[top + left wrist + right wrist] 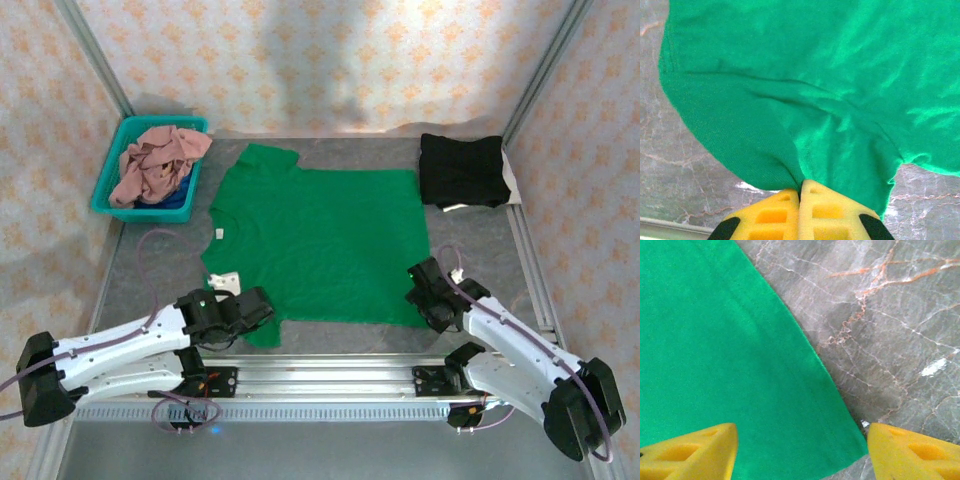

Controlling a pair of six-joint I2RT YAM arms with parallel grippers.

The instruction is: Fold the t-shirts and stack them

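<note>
A bright green t-shirt lies spread flat in the middle of the table. My left gripper is shut on its near left sleeve. In the left wrist view the yellow pads meet on a pinched fold of green cloth. My right gripper stands open at the shirt's near right corner. In the right wrist view that hem corner lies between the two spread yellow fingertips. A folded black t-shirt rests at the back right. A dusty pink t-shirt is heaped over blue cloth.
The pink and blue cloth sit in a teal plastic basket at the back left. Grey marbled tabletop surrounds the green shirt. A metal rail runs along the near edge between the arm bases. Frame posts and patterned walls enclose the sides.
</note>
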